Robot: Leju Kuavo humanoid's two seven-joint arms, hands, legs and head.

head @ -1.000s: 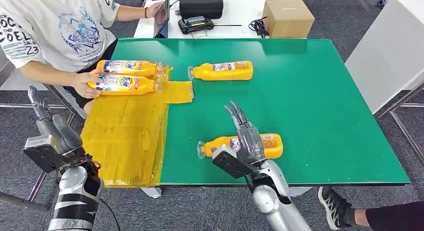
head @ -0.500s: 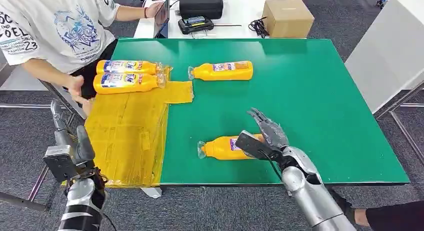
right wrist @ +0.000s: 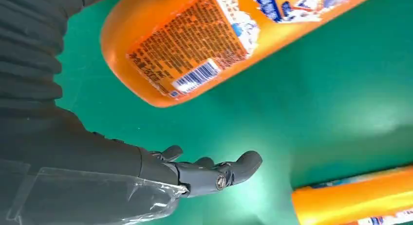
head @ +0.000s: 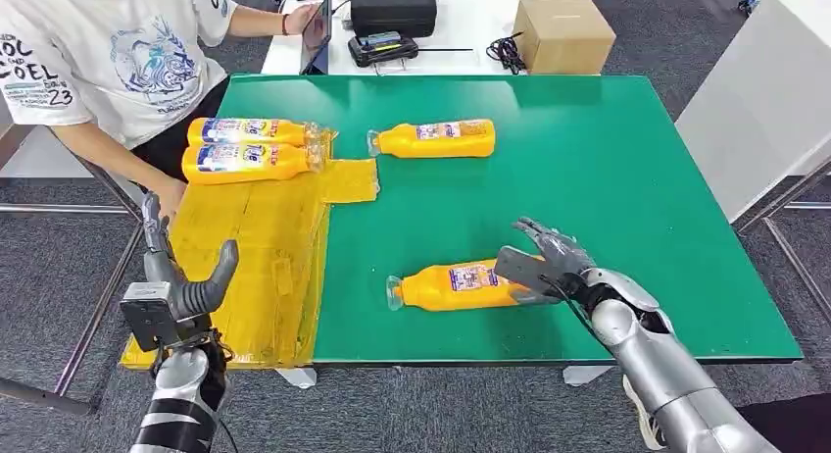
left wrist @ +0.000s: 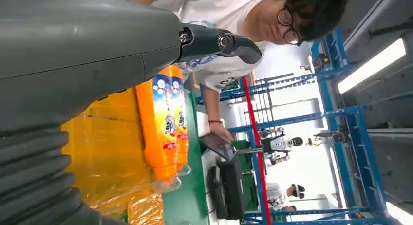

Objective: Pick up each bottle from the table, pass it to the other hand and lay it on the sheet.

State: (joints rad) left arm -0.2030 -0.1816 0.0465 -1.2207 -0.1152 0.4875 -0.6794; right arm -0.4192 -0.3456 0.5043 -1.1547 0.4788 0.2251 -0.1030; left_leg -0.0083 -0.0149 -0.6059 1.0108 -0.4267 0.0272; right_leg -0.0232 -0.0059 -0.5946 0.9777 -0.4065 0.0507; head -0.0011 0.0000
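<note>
Lying on its side near the front edge of the green worktop (head: 608, 169): an orange bottle (head: 459, 285), cap toward the yellow sheet (head: 250, 257), base toward the right hand (head: 545, 265). Right hand placed at the bottle's base end, just beside it, fingers (right wrist: 229, 172) spread and released, gripping nothing; from the right wrist view, bottle's base and barcode label (right wrist: 190, 45) seen apart from the fingers, green surface showing between them. Whether the palm touches the bottle in the head view: cannot tell.

Farther back, near the middle of the worktop toward the far edge: a second orange bottle (head: 434, 138), also on its side, cap pointing at the sheet, well apart from both hands.

Already laid on the sheet at the worktop's far left corner: two bottles (head: 253, 147), side by side and touching, caps toward the worktop's middle.

Left hand (head: 181, 276) raised just off the left front corner, beside the sheet's near end, thumb and fingers apart, holding nothing; well apart from every bottle.

Seated at the worktop's left far corner: a person in a white printed shirt (head: 98, 61), one hand (head: 173, 193) at the sheet's left edge. Beyond the far edge, on a white table: a black case (head: 394, 6) and a cardboard box (head: 564, 35).
</note>
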